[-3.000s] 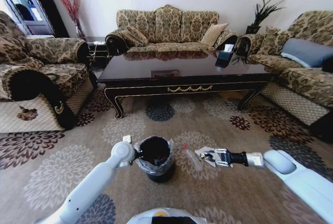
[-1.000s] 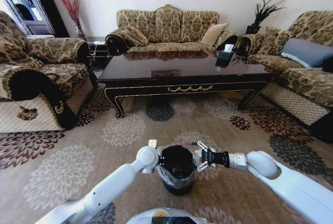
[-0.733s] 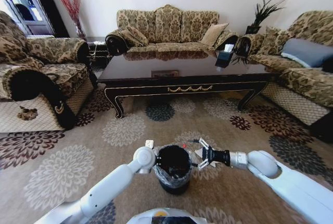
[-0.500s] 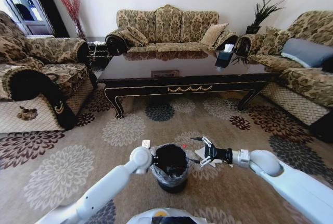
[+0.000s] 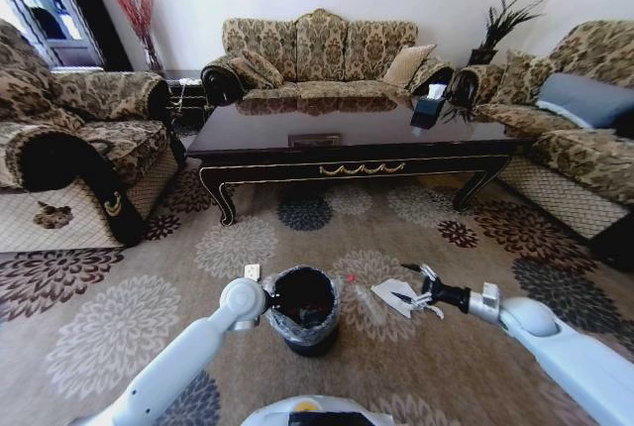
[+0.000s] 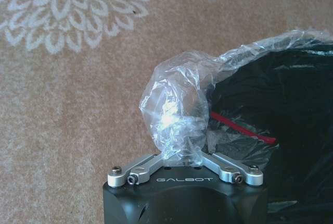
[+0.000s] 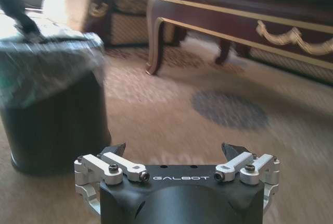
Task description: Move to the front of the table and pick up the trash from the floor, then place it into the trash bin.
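Note:
The black trash bin (image 5: 300, 309) stands on the carpet just in front of me, with its plastic liner (image 6: 177, 112) folded over the rim. My left gripper (image 5: 268, 300) (image 6: 179, 157) is shut on a bunch of that liner at the bin's left rim. A thin red strip lies inside the bin (image 6: 270, 104). To the bin's right a clear bottle (image 5: 363, 301) with a red cap and a crumpled white paper (image 5: 391, 296) lie on the floor. My right gripper (image 5: 408, 284) (image 7: 176, 150) hovers low by the paper, open and holding nothing. The dark table (image 5: 357, 134) is straight ahead.
Patterned sofas (image 5: 317, 50) stand behind the table and along both sides (image 5: 69, 139) (image 5: 575, 119). A tissue box (image 5: 428, 109) sits on the table's right end. Open floral carpet (image 5: 238, 243) lies between me and the table.
My right gripper has drawn back from the bin's rim to the right, over the paper. My left arm has pulled the bin to the left by its liner.

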Motion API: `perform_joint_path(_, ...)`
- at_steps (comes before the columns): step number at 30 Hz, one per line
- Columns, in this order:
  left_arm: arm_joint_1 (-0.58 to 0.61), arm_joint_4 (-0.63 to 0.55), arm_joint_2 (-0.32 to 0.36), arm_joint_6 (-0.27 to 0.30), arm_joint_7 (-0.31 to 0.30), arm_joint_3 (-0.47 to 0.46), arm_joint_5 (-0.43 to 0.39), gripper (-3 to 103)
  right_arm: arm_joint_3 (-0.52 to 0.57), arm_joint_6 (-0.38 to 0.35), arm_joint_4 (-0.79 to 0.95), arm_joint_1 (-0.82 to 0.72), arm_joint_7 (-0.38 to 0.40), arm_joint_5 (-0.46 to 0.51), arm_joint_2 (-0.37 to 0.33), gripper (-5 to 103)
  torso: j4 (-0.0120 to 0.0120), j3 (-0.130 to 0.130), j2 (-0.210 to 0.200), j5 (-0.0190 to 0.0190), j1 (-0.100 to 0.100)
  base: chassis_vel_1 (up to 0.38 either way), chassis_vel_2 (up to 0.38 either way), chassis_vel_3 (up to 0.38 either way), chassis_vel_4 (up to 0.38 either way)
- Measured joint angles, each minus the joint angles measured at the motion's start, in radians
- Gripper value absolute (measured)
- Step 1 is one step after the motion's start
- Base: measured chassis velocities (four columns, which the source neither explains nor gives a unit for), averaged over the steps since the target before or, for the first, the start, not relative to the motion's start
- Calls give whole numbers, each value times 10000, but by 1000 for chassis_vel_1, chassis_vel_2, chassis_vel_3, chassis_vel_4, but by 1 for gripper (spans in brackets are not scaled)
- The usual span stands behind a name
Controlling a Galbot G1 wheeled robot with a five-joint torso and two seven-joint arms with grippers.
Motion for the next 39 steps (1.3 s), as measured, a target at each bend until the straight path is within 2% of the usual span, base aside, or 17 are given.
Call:
perform_joint_path(5, -19, -20, 98, 0, 6, -86, -105, 0, -164, 108, -2424, 663, -510, 168, 566, 100, -1, 0, 0, 0, -1, 0, 0, 0, 0)
perform_joint_path(7, -18, -20, 102, 0, 10, -77, -106, 0, -195, 130, -2758, 797, -597, 166, 644, 100, -1, 0, 0, 0, 0, 0, 0, 0, 0)
perform_joint_path(11, -22, -20, 96, 0, 25, -10, -117, 0, -317, 281, -4965, 1751, -986, -91, 1273, 100, -4, 0, 0, 0, 0, 0, 0, 0, 0)
perform_joint_path(17, 77, -108, 176, 0, 34, -43, -83, 0, -268, 235, -6477, 2575, -1056, -385, 1830, 100, 2, 1, -1, 4, 0, 0, 0, 0, 0)
perform_joint_path(23, 221, -250, 257, 0, 41, -175, -80, 0, -234, -15, -6958, 2929, -246, -513, 2270, 100, 1, 0, -1, -1, 0, 0, 0, 0, 0)
perform_joint_path(25, 247, -250, 268, 0, 54, -203, -80, 0, -257, -230, -7298, 3176, 417, -555, 2520, 100, 2, 0, -1, -1, 0, 0, 0, 0, 0)
perform_joint_path(27, 256, -250, 269, 0, 64, -211, -80, 0, -262, -278, -7381, 3229, 547, -596, 2576, 100, 0, 0, -1, -1, 0, 0, 0, 0, 0)
perform_joint_path(31, 273, -250, 263, 0, 76, -221, -71, 0, -211, -492, -7964, 3513, 1516, -1249, 2818, 100, -1, 0, -1, 0, 0, 0, 0, 0, 0)
perform_joint_path(39, 258, -253, 249, 0, 92, -221, -69, 0, -12, -759, -8710, 3745, 2246, -1461, 3078, 100, -1, 0, -2, -1, 0, 0, 0, 0, 0)
